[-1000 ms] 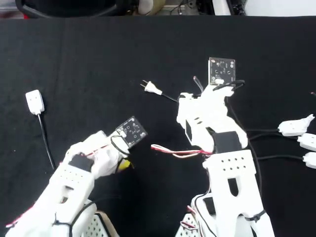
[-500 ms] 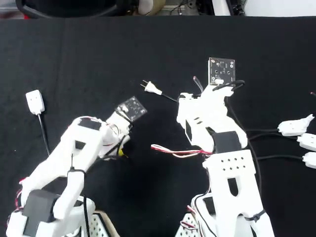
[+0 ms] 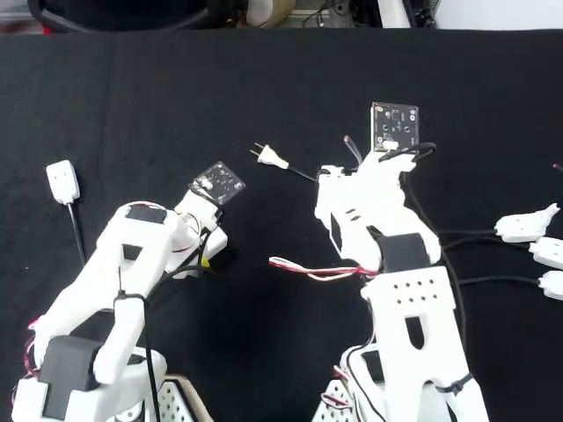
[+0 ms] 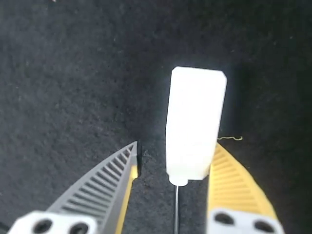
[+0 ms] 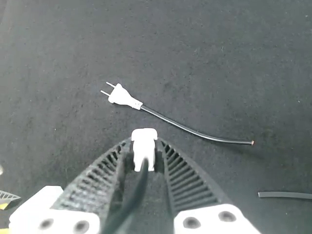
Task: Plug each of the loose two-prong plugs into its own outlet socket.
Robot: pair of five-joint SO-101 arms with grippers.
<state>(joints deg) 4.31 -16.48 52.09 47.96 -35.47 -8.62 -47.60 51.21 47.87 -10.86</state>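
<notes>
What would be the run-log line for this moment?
left gripper: open around white block | right gripper: shut on white plug | two-prong plug: loose on table

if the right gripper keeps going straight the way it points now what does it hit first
Probably the black cord right behind the loose two-prong plug; the right gripper, shut on a white plug, points at it. Its height above the cord is unclear.
</notes>
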